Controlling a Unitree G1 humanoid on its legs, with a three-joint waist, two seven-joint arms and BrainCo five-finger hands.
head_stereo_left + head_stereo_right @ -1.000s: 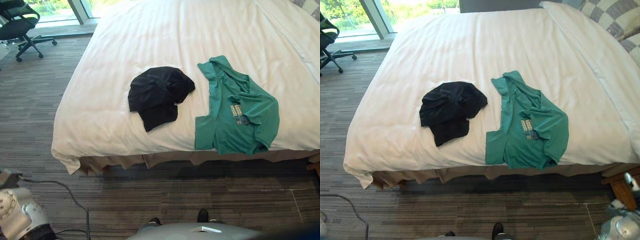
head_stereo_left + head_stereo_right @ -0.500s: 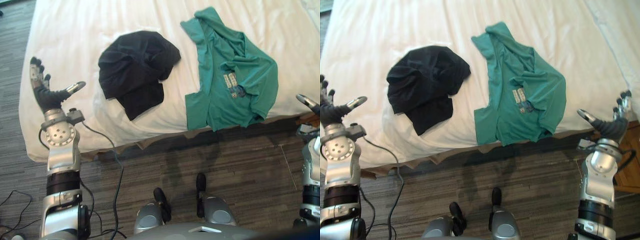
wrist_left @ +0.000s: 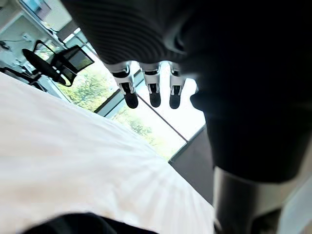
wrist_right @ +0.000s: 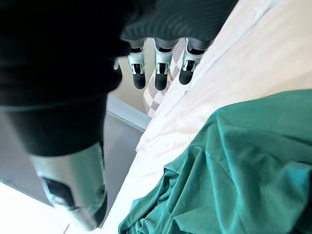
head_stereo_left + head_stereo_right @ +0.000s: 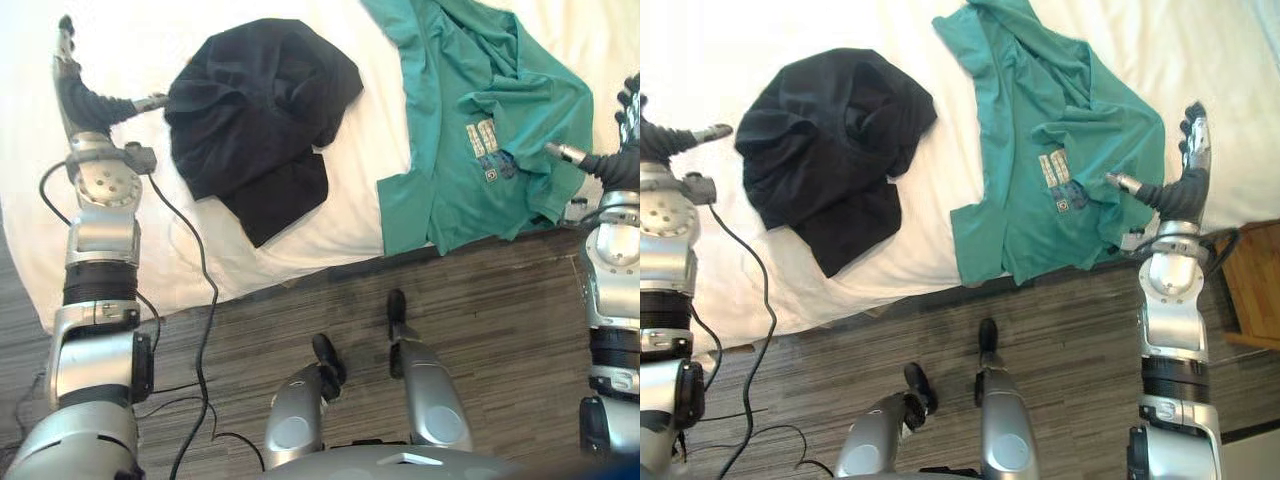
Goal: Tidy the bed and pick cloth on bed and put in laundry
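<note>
A floor [image 5: 500, 330] of dark striped planks is seen before the white-sheeted bed [image 5: 350, 230]. A brown wooden piece of furniture [image 5: 1245, 290] is set beside the bed's right corner. A black office chair [image 3: 58, 61] is placed by tall windows [image 3: 141, 124], through which daylight and greenery are seen.

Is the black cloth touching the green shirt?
Apart. The right eye view shows a strip of white sheet between the black cloth and the green shirt.
</note>
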